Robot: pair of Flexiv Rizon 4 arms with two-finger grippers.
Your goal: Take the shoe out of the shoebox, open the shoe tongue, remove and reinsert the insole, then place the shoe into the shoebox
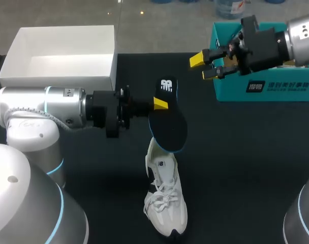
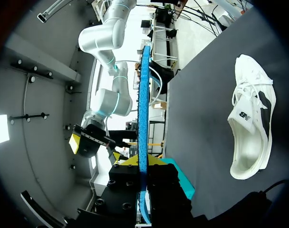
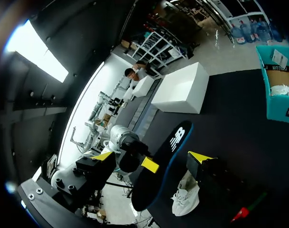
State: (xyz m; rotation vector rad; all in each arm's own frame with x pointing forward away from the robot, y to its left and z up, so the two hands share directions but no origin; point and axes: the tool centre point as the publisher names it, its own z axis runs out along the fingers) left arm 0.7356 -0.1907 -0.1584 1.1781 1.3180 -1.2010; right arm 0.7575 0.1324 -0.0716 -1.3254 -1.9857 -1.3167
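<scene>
My left gripper (image 1: 157, 105) is clamped on the insole (image 1: 170, 127), holding it above the white shoe (image 1: 164, 198) by the table's near edge, ready for reinserting, I judge, while my right gripper (image 1: 208, 66) hangs spread-fingered beside the teal shoebox (image 1: 266, 86) at the far right corner.

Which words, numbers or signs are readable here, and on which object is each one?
Insole: white logo mark at one end, no readable word.
Shoe: small dark logo on the tongue, no word.
Teal shoebox: dark print on its side, 得到美好事物, and white 得物 on a black label.
</scene>
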